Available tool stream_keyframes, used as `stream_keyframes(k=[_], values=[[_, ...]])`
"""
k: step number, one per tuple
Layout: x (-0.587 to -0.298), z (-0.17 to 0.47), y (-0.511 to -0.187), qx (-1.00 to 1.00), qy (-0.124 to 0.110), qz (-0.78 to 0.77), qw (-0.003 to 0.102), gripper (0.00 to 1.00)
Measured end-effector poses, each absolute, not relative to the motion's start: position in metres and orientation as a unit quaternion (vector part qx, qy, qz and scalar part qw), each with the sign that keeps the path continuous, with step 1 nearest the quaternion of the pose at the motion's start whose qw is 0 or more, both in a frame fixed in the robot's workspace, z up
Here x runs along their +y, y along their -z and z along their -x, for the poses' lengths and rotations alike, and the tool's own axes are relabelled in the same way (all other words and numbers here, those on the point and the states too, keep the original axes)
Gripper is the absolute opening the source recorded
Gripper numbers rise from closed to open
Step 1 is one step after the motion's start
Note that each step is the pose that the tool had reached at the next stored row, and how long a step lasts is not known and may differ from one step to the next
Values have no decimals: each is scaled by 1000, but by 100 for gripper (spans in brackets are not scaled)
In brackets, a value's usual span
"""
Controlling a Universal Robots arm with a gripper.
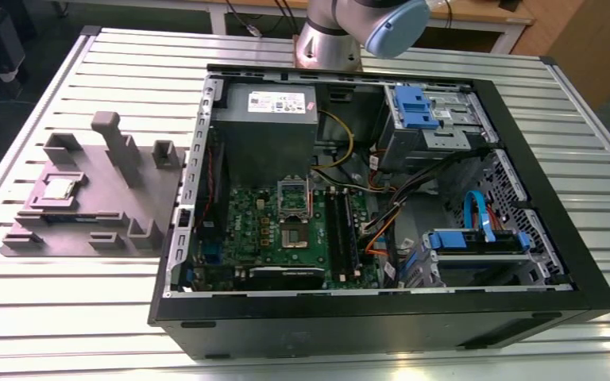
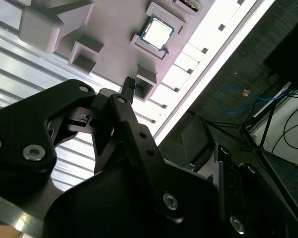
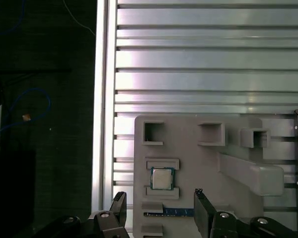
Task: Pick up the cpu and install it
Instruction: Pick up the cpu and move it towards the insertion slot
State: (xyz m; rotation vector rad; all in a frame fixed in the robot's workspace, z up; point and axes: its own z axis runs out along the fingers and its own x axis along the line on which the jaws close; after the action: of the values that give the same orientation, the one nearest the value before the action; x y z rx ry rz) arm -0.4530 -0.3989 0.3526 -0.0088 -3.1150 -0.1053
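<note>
First wrist view: gripper [image 3: 159, 195] hangs over the grey-mauve block [image 3: 198, 166], jaws part open with nothing between them but the block and what lies on it. The cpu [image 3: 162, 178] lies flat, silvery top up, in a shallow seat on the block, framed by two low raised rails, one at each of two opposite sides. It sits near the gap between the two fingers [image 3: 202, 210] but is clear of both, no contact. A thin green-and-blue strip [image 3: 169, 213] lies on the block just beside the cpu's seat (what it is cannot be told). Second wrist view: one black fingertip [image 2: 130, 83] points toward the cpu [image 2: 157, 32], still apart from it; the chip is level in its seat. Exterior view: the block [image 1: 114, 206] rests on the slatted metal table [image 1: 61, 317], at the exterior view's left of the open computer case [image 1: 390, 321]. The cpu [image 1: 59, 188] is on the part of the block far from the case. Inside the case, the green motherboard [image 1: 247, 210] lies flat, a silver socket frame [image 1: 292, 193] near its middle. The arm [image 1: 337, 32] rises from the table behind the case.
</note>
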Motion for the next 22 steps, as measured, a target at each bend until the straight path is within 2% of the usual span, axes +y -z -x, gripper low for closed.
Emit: stream_keyframes(k=[22], values=[[-400, 453, -347, -999, 34, 3, 12, 65]])
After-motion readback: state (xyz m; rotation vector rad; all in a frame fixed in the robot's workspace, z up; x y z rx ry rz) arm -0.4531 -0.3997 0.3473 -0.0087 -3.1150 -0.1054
